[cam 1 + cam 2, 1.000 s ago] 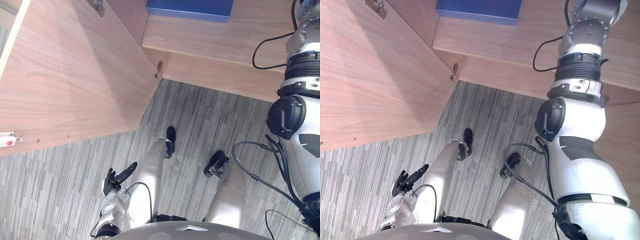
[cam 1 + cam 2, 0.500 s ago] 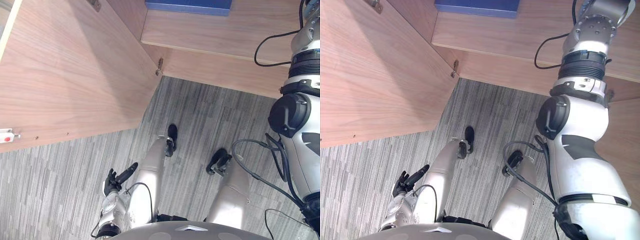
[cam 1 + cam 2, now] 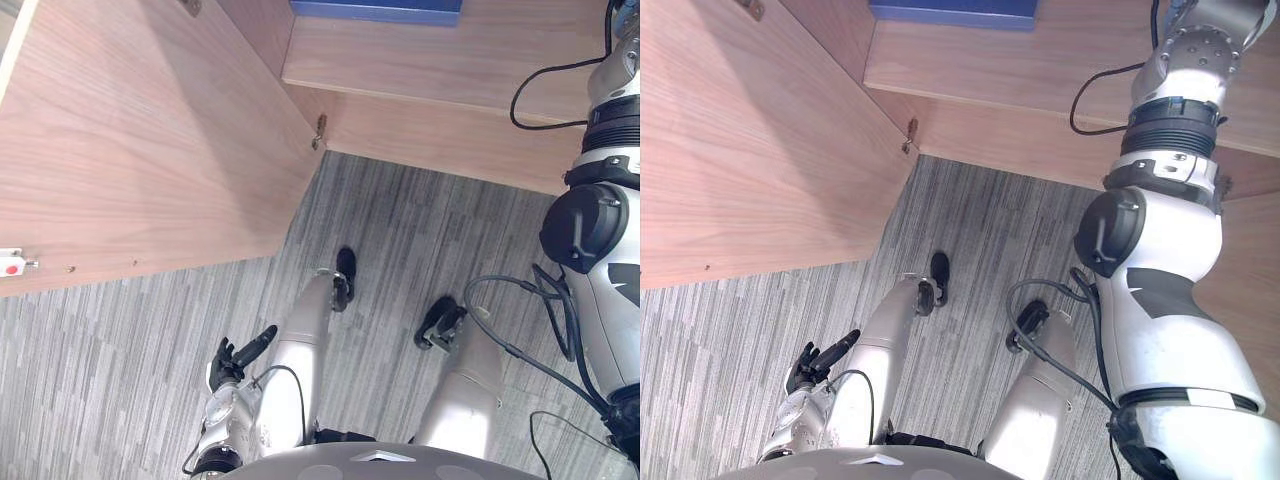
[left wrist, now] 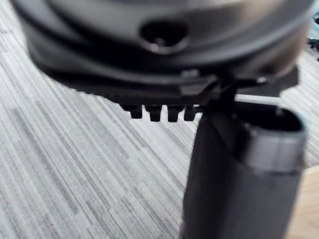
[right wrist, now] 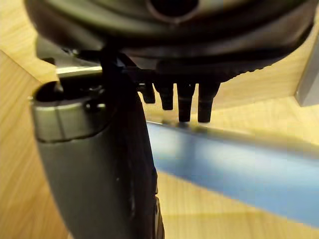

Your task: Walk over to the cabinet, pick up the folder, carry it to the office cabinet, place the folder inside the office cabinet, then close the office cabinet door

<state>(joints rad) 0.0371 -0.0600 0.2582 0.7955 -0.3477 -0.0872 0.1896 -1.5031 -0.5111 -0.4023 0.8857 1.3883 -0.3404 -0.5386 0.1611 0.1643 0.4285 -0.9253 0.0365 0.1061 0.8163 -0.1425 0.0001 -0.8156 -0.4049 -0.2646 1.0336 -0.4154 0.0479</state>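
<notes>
Up at 12 o'clock lies the folder [image 3: 378, 10], right hand [image 5: 94, 164] straight-fingered near it. Left hand [image 3: 235, 358] hangs slack, empty.

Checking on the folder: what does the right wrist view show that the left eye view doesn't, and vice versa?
Right wrist view: the right hand, fingers straight, pointing at the flat blue folder. Left eye view: the open wooden cabinet door, the grey striped carpet, and the left hand, open, low above the carpet. Shared: the folder lying on the light wooden shelf.
</notes>
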